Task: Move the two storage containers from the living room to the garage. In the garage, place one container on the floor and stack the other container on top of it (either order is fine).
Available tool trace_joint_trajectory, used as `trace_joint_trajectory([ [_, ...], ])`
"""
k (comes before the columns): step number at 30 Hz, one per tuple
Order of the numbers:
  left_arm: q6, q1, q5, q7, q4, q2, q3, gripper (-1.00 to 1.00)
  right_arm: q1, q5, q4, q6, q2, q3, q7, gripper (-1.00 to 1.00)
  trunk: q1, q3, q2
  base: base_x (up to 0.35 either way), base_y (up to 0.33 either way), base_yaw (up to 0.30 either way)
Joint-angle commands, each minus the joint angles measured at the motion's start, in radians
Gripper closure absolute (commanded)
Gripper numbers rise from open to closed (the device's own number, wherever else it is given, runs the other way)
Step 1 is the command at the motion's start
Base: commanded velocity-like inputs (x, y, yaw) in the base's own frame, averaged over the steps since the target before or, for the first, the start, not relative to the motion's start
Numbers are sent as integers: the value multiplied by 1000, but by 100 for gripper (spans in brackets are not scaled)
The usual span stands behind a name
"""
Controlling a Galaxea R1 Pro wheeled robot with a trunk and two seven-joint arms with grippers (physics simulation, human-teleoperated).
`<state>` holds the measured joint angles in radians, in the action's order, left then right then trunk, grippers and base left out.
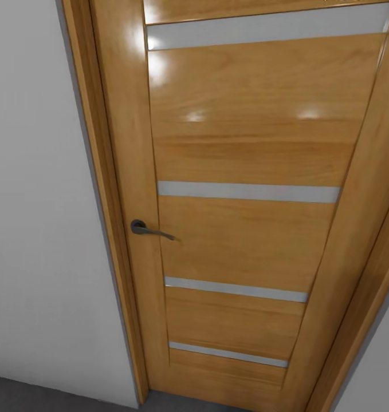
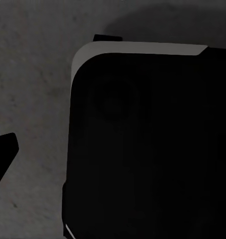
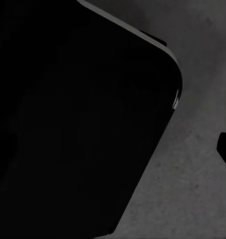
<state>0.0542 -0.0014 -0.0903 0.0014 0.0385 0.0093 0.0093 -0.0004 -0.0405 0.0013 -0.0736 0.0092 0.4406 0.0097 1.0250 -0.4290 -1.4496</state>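
In transit, facing closed honey-brown wooden door [image 1: 246, 229]; next, press dark lever handle [image 1: 151, 230]. Pincer states: cannot tell.

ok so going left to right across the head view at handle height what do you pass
white-grey wall → wooden door frame → dark lever handle → wooden door panel with pale horizontal strips → door frame on the far side

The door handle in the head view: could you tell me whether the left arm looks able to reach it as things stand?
Probably not yet. The door handle is in plain sight on the wooden door, but the left wrist view looks down at dark grey floor, suggesting the arm hangs low.
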Motion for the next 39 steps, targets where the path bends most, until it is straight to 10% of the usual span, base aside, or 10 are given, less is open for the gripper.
trace_joint_trajectory([
  [1,3,0,-9,0,0,0,0,-100,0,-5,0,-3,0,4,1,-100,0,-1,0,0,0,-187],
  [39,3,0,-11,0,0,1,0,-100,-1,-5,0,-3,0,6,1,-100,0,-1,0,0,0,-38],
])
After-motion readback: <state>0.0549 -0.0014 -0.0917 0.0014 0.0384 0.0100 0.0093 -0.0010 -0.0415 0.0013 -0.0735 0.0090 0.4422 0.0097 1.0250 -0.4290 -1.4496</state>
